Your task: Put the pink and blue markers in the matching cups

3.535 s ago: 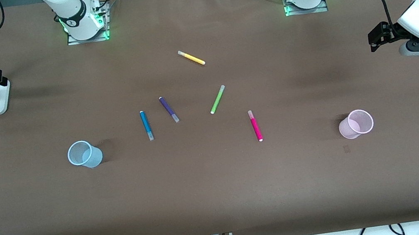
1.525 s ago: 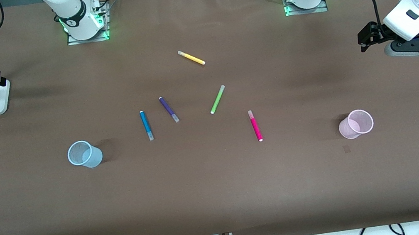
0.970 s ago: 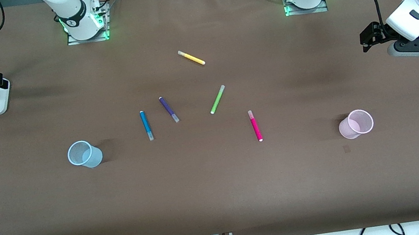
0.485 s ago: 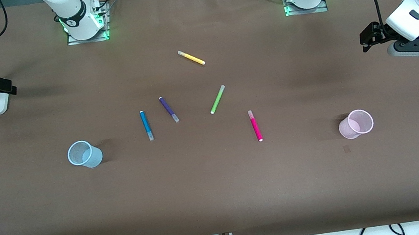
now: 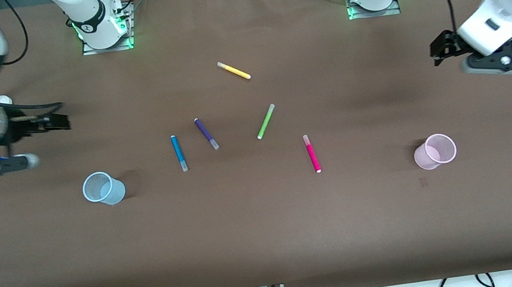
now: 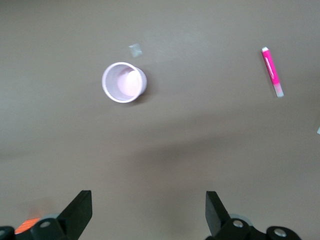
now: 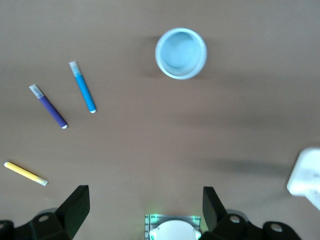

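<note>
The pink marker [image 5: 311,153] [image 6: 271,71] lies flat near the table's middle. The pale pink cup [image 5: 435,151] [image 6: 124,82] stands upright toward the left arm's end. A blue marker [image 5: 178,153] [image 7: 83,87] lies beside the pale blue cup [image 5: 103,188] [image 7: 180,53], which stands toward the right arm's end. My left gripper [image 5: 442,48] [image 6: 149,210] hangs open and empty over bare cloth at the left arm's end. Over bare cloth at the right arm's end my right gripper [image 5: 56,122] [image 7: 145,207] is also open, holding nothing.
A purple pen [image 5: 206,133] [image 7: 48,106], a lime green pen [image 5: 266,121] and a yellow pen [image 5: 233,70] [image 7: 25,173] lie between the two markers and the arm bases. A white block [image 7: 307,177] sits at the right arm's end.
The right arm has swung in from the table's end, carrying its gripper toward the blue cup's area. The left gripper has shifted slightly toward the middle. Markers and cups have not moved.
</note>
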### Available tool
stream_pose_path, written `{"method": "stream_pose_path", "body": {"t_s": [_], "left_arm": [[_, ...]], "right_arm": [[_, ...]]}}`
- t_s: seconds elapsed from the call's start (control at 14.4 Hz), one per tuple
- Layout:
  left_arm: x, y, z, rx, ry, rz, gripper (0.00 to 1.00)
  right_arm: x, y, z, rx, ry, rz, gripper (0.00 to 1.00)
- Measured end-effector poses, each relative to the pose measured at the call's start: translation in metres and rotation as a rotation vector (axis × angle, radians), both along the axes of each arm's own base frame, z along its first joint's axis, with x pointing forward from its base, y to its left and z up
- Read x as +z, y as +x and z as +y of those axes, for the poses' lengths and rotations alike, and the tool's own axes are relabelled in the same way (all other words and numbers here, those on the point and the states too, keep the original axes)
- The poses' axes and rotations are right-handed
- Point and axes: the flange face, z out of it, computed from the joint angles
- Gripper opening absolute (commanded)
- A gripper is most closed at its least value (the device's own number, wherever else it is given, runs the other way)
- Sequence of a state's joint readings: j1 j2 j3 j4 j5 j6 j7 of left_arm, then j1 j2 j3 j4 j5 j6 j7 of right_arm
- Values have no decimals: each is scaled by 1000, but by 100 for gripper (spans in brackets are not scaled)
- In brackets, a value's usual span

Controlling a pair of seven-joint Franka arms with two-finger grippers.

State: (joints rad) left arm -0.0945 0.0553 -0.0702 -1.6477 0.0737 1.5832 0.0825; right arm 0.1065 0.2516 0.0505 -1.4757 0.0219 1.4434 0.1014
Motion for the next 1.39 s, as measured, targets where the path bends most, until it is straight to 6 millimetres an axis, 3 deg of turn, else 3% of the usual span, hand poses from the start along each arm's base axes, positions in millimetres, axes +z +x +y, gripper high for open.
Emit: {"method": "stream_pose_path", "body": {"t_s": [0.21, 0.35, 0.55, 0.76, 1.04, 1.39], "left_arm": [[-35, 2, -47, 5, 14, 62, 100], [-72, 11, -82, 78, 21, 73, 100], [-148, 33, -130, 222, -2, 56, 100], [-212, 39, -175, 345, -39, 33, 100], [-276, 15, -232, 453, -77, -4, 100], [-334, -4, -256, 449, -107, -34, 100]], "right_arm": [[-46, 13, 57, 81, 5, -9, 100], [-77, 23, 82, 113, 10, -25, 100], [-112, 36, 93, 124, 18, -49, 100], [-142, 48, 103, 135, 30, -87, 100], [-184, 53, 129, 165, 39, -109, 100], [-224, 46, 151, 196, 42, -111, 100]]}}
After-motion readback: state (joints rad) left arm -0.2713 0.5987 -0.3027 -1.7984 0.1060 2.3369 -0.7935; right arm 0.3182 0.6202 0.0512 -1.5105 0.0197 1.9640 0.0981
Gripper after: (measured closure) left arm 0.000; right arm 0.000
